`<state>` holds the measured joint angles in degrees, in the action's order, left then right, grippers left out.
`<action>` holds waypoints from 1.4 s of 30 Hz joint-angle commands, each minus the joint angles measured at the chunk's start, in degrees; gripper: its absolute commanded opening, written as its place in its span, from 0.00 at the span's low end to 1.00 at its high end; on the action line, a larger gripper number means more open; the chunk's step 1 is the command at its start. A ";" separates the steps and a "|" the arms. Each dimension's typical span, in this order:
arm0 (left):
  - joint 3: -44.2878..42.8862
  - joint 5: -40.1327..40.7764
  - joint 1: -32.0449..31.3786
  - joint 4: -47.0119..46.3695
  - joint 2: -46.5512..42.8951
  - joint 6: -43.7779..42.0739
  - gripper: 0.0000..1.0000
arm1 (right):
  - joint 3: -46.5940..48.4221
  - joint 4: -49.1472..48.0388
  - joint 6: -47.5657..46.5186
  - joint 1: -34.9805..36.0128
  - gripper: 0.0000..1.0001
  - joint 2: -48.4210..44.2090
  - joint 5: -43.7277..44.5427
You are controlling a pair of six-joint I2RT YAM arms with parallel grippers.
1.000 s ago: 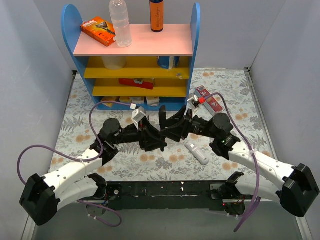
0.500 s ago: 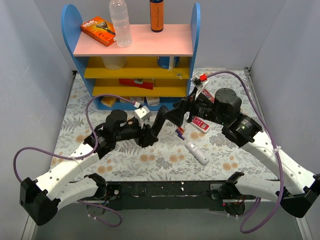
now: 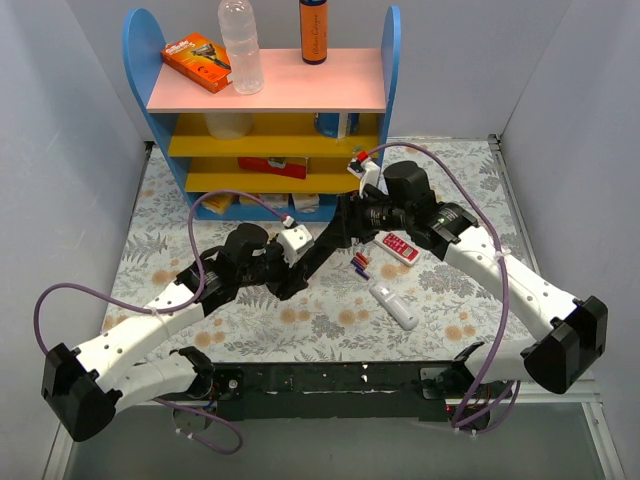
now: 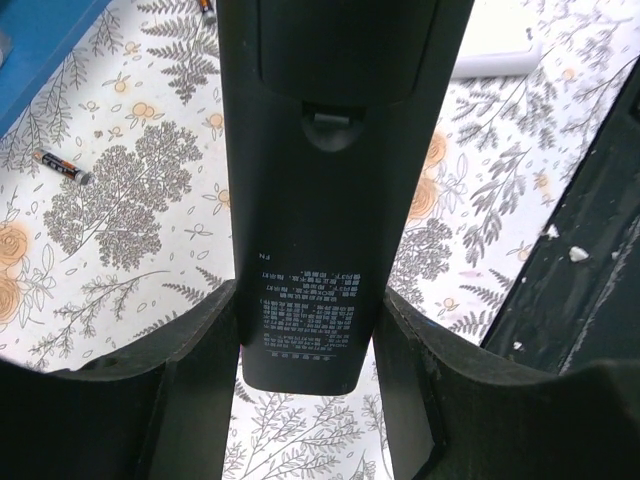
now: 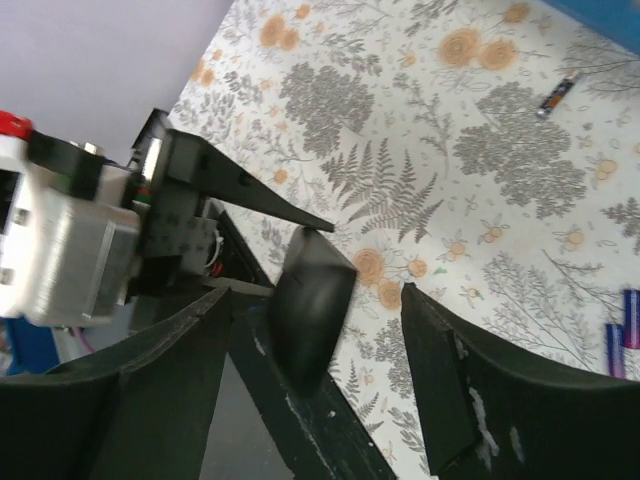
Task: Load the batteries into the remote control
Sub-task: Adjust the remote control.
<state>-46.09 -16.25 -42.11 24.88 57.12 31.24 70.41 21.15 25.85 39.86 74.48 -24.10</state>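
My left gripper (image 3: 293,276) is shut on the lower end of a black remote (image 3: 315,250) and holds it tilted above the mat. In the left wrist view the remote (image 4: 330,150) shows its back, with the battery cover closed, between my fingers (image 4: 200,380). My right gripper (image 3: 345,222) is open with its jaws either side of the remote's upper end (image 5: 310,305), and a gap shows on the right side. A few small batteries (image 3: 360,265) lie on the mat by the remote. Two of them also show at the right edge of the right wrist view (image 5: 622,335). A lone battery (image 4: 60,167) lies apart from them.
A white remote (image 3: 393,306) lies near the front. A red-and-white box (image 3: 400,246) lies under the right arm. A blue shelf (image 3: 270,120) with bottles and boxes stands at the back. The black front rail (image 3: 330,378) runs along the near edge.
The right arm has swung back and to the left, and its open gripper has come round the remote's upper end. The left gripper keeps hold of the remote, shifted slightly.
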 commanded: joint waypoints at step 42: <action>29.38 37.61 -4.12 -38.15 -38.66 61.82 0.98 | -45.09 -85.46 36.55 5.14 0.01 -12.88 15.56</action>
<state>-21.10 19.38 -46.22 -0.58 19.55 80.60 26.72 -42.50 56.25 42.13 60.53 -15.05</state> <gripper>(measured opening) 0.982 0.348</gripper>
